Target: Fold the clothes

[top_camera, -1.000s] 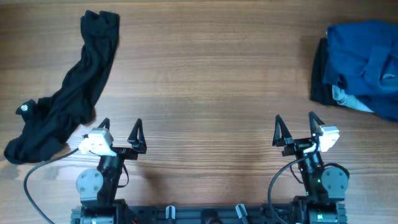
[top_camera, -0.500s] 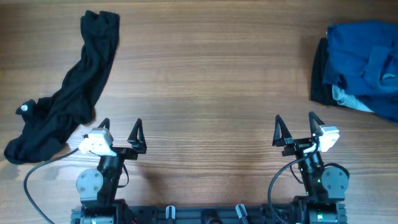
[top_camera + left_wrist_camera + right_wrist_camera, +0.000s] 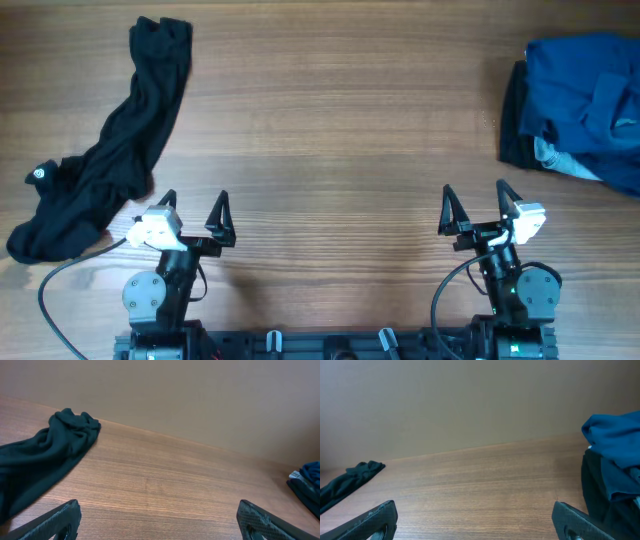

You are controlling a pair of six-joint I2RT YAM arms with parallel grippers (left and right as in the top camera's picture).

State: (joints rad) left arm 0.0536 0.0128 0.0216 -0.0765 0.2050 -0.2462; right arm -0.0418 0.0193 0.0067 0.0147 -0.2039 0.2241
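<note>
Pre-grasp: left gripper (image 3: 194, 198) and right gripper (image 3: 475, 190) spread wide, empty; next, probably left reaches the long crumpled black fabric garment (image 3: 110, 160).

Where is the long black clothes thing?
From overhead, the long black garment lies at the left, its near end beside the left tool, far from the blue pile at right.

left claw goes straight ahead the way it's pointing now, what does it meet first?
Centre line of the left claw looks free: bare table to the far edge. The black garment lies just left of it; that side of the claw may brush its edge, depth unclear.
</note>
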